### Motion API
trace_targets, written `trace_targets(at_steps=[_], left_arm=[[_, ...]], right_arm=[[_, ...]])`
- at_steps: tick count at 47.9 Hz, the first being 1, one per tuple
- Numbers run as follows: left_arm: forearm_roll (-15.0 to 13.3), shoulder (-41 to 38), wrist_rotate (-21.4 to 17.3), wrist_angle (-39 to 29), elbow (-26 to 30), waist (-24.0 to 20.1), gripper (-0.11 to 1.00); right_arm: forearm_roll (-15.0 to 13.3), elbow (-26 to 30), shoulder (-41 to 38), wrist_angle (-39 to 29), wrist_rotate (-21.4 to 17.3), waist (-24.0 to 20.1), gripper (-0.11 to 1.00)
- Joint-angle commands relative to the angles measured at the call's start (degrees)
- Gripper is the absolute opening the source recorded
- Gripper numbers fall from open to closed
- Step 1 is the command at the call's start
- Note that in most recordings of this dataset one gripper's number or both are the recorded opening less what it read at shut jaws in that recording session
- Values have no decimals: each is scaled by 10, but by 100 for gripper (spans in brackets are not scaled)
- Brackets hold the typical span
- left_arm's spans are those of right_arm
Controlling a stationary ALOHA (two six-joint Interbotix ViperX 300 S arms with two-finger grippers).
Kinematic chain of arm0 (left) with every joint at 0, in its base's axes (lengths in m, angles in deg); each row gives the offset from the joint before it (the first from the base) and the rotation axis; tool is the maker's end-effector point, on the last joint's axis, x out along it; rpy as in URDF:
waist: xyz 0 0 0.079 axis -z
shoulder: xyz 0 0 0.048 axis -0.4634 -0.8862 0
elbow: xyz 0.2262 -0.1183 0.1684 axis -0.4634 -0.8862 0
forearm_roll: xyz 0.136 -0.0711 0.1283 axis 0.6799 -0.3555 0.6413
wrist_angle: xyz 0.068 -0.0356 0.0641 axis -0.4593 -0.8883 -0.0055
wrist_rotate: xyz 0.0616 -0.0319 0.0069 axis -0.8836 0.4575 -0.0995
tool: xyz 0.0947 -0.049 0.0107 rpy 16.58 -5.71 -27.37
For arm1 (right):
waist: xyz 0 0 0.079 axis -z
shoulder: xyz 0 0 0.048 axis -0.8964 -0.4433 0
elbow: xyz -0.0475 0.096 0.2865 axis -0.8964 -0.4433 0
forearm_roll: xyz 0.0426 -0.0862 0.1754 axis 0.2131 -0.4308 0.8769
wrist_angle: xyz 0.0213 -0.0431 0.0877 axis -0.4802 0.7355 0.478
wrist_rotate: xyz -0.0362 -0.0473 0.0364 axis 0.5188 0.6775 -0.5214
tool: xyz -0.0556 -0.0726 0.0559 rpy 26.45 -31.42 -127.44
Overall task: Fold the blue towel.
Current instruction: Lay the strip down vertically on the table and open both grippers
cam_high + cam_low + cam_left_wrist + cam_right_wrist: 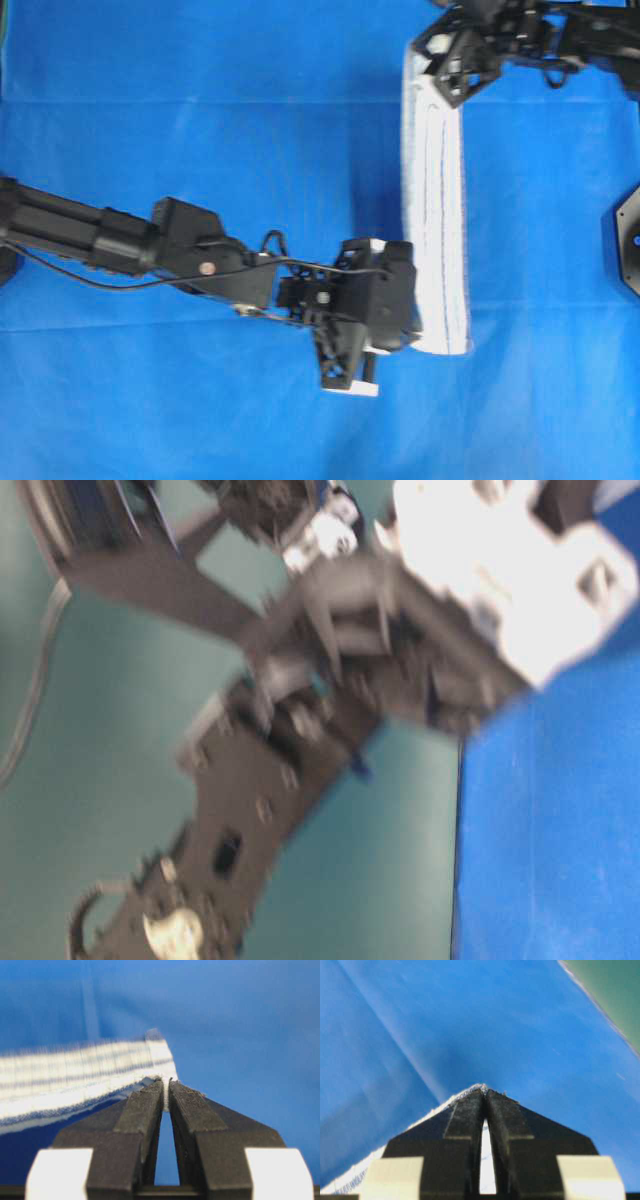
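The blue towel, white with thin blue stripes, shows as a narrow strip stretched from the far end to the near end of the table, right of centre. My left gripper is shut on its near corner; in the left wrist view the jaws pinch the white edge and the striped cloth runs off to the left. My right gripper is shut on the far corner; in the right wrist view the towel's hem lies over the closed fingertips.
A plain solid-blue cloth covers the whole table. A black robot base sits at the right edge. The table-level view is blurred, filled by an arm close up, with the blue table edge at right.
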Motion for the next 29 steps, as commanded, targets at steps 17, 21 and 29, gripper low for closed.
trace_targets(at_steps=[17,21,29], left_arm=[[-1,56,33,20,-82,13,4],[0,55,32,22,-82,14,4],[0,56,31,24,-83,11,4]], right_arm=[[0,81,-64,4,-3,-21,3],[0,78,-63,2,-4,-21,3],[0,76,-64,-11,-4,-21,3]])
